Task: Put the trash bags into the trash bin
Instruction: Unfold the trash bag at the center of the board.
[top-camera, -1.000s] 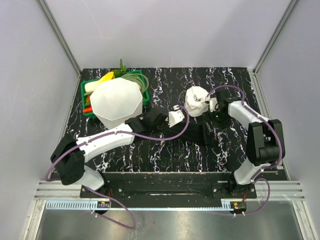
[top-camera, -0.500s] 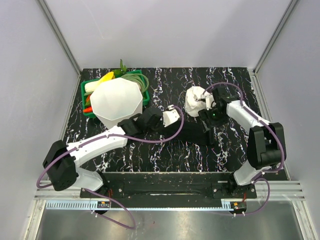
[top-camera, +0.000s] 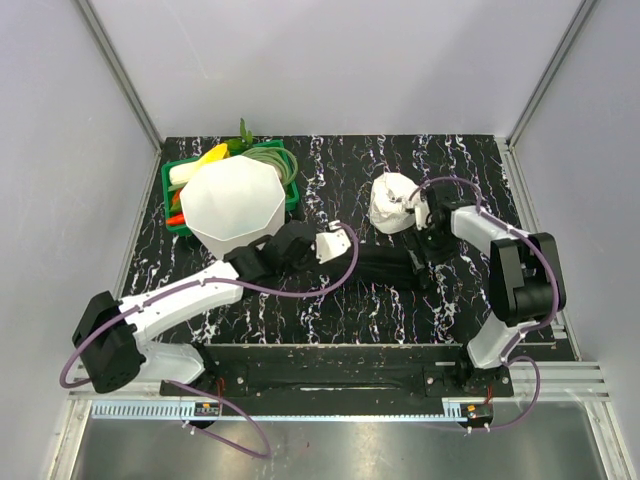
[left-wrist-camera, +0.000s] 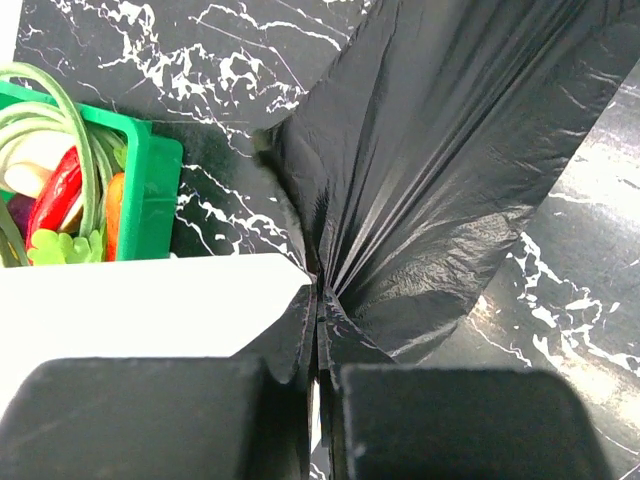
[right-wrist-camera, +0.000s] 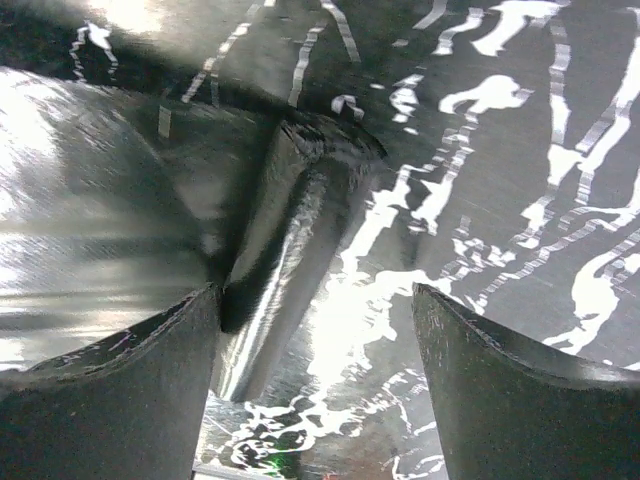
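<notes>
The trash bag is a glossy black film stretched flat across the middle of the marble table. My left gripper is shut on its left end; in the left wrist view the film fans out in pleats from the closed fingertips. The tall white trash bin stands just left of that gripper, its rim close beside the fingers. My right gripper hangs open over the bag's right end, and a folded ridge of film lies between its fingers without being pinched.
A green basket of toy vegetables sits behind the bin, also seen in the left wrist view as the green basket. A white roll of plastic stands just behind the right gripper. Grey walls enclose the table.
My left gripper has pulled the bag leftward toward the bin, drawing the film out long. The right gripper stayed open by the bag's right end, shifting slightly nearer.
</notes>
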